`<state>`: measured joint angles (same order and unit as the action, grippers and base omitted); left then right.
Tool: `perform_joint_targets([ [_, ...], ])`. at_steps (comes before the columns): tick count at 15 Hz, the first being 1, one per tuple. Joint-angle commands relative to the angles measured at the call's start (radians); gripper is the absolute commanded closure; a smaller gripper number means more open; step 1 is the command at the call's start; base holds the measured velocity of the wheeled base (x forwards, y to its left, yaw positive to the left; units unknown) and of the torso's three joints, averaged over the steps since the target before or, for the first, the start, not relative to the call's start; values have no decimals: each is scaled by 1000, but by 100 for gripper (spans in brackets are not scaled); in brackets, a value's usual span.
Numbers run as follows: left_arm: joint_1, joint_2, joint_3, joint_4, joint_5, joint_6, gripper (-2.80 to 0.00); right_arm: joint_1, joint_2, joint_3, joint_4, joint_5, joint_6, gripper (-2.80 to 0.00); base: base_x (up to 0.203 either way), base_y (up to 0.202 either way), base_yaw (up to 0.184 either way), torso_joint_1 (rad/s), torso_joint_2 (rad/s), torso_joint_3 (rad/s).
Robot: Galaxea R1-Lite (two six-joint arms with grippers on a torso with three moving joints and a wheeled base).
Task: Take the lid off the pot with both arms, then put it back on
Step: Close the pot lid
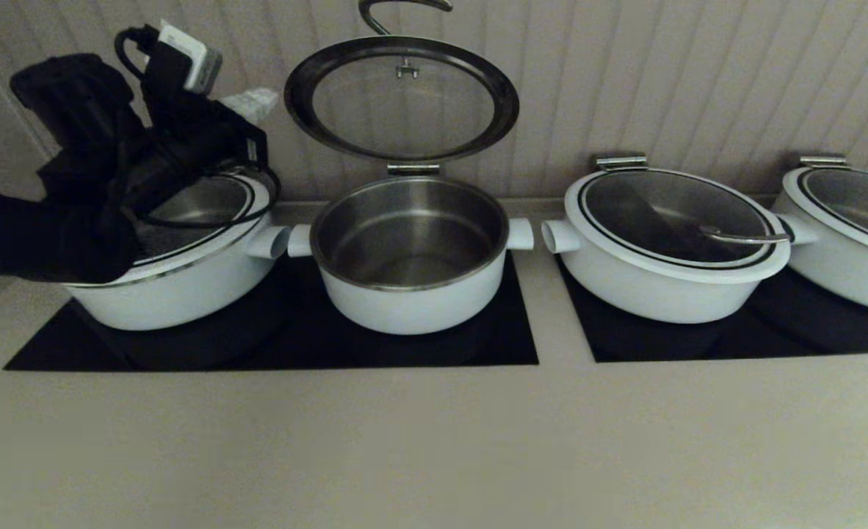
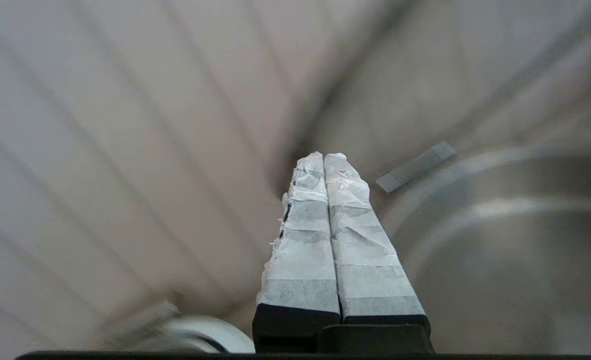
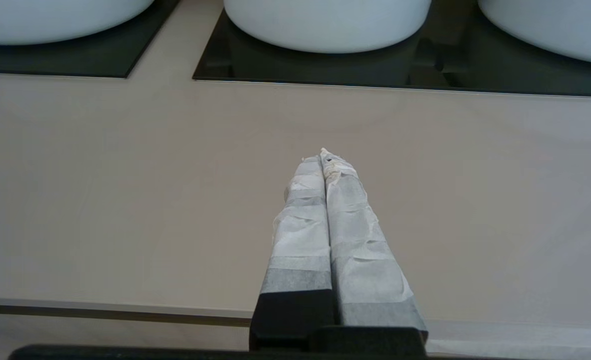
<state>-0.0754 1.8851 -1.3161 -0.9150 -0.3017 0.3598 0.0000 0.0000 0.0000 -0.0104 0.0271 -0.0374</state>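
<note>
The pot [image 1: 410, 253] is seen in the head view just left of centre, standing upright on a black glass panel [image 1: 507, 345] set into the beige tabletop [image 1: 434, 441], its mouth facing straight up and its brushed steel inside left bare; two short white stub handles are carried at 3 and 9 o'clock, so that its long axis runs left to right. The lid [image 1: 402, 99] is held up on edge at 12 o'clock from the pot, hinged open above the back rim, with its glass underside and dark ring turned toward the camera and its curved steel bar handle pointing away toward the ribbed wall [image 1: 662, 73]. A wider white pot [image 1: 184, 250] is found at 9 o'clock of the pot and two more, a lidded one [image 1: 673, 246] and a cropped one [image 1: 849, 235], at 3 o'clock, each round and smooth (their glass lids lie shut). The left gripper [image 2: 324, 156] is raised over the back of the left-hand wide pot, and its jaws, wrapped in crinkled white tape, are pressed together on nothing. The right gripper [image 3: 321, 152] is kept low over the bare tabletop in front of the panels, well apart from the pots, its taped jaws likewise closed together and empty.
</note>
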Motion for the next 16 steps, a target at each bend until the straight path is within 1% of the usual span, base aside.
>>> perform_joint_targets([
  [1, 16, 47, -117, 26, -7, 2, 0, 0, 0, 0, 0, 0, -1, 0, 0, 0, 0, 0, 0, 0],
  [6, 20, 149, -366, 115, -10, 1, 0, 0, 0, 0, 0, 0, -1, 0, 0, 0, 0, 0, 0, 0],
  [8, 20, 197, -481, 144, -26, -1, 0, 0, 0, 0, 0, 0, -1, 0, 0, 0, 0, 0, 0, 0],
  [9, 20, 220, -520, 161, -41, -2, 0, 0, 0, 0, 0, 0, -1, 0, 0, 0, 0, 0, 0, 0],
  [10, 20, 233, -537, 188, -52, -2, 0, 0, 1, 0, 0, 0, -1, 0, 0, 0, 0, 0, 0, 0],
  [14, 19, 233, -523, 192, -60, -4, 0, 0, 0, 0, 0, 0, -1, 0, 0, 0, 0, 0, 0, 0],
  [16, 17, 227, -516, 193, -88, -5, 0, 0, 0, 0, 0, 0, -1, 0, 0, 0, 0, 0, 0, 0],
])
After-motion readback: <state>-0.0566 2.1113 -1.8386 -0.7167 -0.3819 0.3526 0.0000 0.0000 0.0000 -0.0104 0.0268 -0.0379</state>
